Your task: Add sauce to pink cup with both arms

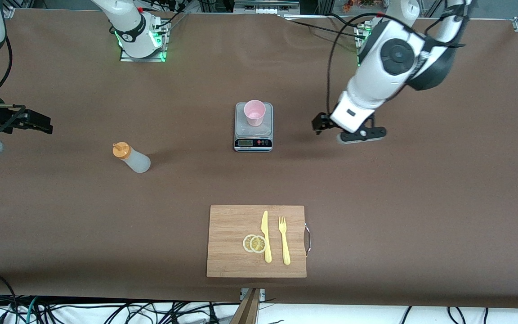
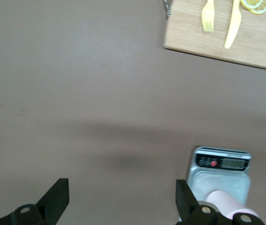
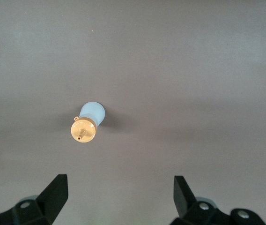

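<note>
The pink cup (image 1: 254,112) stands upright on the steel plate of a small kitchen scale (image 1: 253,128) in the middle of the brown desk (image 1: 421,202), with the scale's display facing the front camera. The sauce bottle (image 1: 131,158) stands well apart from it, toward the right arm's end of the desk and a little nearer the front camera than the scale, its orange cap (image 1: 121,150) on top.

The left tool (image 1: 331,128) hangs high over bare desk just beside the scale, on the left arm's side of it. In the left wrist view its fingers (image 2: 55,199) stand wide apart with nothing between them, and the cup (image 2: 226,202) and scale (image 2: 222,169) show just past one fingertip, not inside the gap.

The right tool (image 1: 34,121) waits over the right arm's end of the desk, clear of the bottle. The right wrist view looks down on the bottle (image 3: 88,123), orange cap (image 3: 83,131) up, out ahead of the spread fingers (image 3: 55,192); that tool is open too and grips nothing.

Nearer the front camera lies a wooden cutting board (image 1: 232,252). On it rest two lemon slices (image 1: 254,243) overlapping each other, a yellow plastic knife (image 1: 265,236) touching them, and a yellow plastic fork (image 1: 284,240) just beside the knife. All are well apart from both tools.
</note>
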`<control>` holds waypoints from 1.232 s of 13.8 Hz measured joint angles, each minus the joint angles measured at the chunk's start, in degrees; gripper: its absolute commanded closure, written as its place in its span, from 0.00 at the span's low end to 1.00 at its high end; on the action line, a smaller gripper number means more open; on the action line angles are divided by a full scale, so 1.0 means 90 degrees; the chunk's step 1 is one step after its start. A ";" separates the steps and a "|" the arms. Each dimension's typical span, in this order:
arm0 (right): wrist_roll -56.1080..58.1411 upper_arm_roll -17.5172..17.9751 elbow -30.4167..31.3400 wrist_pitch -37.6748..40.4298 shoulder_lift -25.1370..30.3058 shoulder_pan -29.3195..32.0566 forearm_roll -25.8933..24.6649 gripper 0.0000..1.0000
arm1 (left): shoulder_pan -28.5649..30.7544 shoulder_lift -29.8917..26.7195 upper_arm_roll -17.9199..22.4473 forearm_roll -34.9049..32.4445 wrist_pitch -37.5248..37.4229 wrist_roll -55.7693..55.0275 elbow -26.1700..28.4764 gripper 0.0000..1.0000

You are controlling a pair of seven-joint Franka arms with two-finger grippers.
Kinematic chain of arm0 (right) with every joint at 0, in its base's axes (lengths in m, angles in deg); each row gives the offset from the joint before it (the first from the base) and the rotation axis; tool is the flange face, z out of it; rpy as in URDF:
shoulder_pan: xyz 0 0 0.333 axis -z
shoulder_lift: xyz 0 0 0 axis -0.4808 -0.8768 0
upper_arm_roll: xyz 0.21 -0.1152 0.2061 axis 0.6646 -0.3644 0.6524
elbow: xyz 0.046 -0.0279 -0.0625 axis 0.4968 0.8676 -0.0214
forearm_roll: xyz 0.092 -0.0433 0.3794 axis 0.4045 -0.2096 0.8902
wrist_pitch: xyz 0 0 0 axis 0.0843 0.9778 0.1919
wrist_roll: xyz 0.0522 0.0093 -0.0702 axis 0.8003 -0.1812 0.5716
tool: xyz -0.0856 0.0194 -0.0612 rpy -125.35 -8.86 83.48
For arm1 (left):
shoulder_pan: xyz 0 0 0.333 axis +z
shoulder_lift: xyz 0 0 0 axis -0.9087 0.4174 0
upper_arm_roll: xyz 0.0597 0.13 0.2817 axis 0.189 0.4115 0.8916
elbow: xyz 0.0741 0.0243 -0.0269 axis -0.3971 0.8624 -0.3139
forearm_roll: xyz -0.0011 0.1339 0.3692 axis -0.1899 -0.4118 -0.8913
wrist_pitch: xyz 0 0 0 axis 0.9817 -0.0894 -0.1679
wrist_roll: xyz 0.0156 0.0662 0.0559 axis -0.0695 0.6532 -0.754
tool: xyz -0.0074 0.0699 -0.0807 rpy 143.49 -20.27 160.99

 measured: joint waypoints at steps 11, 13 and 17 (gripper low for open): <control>0.0037 0.0003 0.0030 -0.0024 -0.0565 -0.0005 0.0427 0.00 | 0.0830 -0.0715 0.0821 -0.0851 -0.2980 0.2218 -0.1748 0.00; 0.0649 0.0002 0.0039 -0.0023 -0.0689 0.0035 0.0431 0.00 | 0.0893 -0.0724 0.0988 -0.0892 -0.3142 0.2548 -0.2036 0.00; 0.2889 -0.0014 0.0055 -0.0061 -0.1086 0.0539 0.0752 0.00 | 0.0973 -0.0695 0.1140 -0.0893 -0.3150 0.2735 -0.2070 0.00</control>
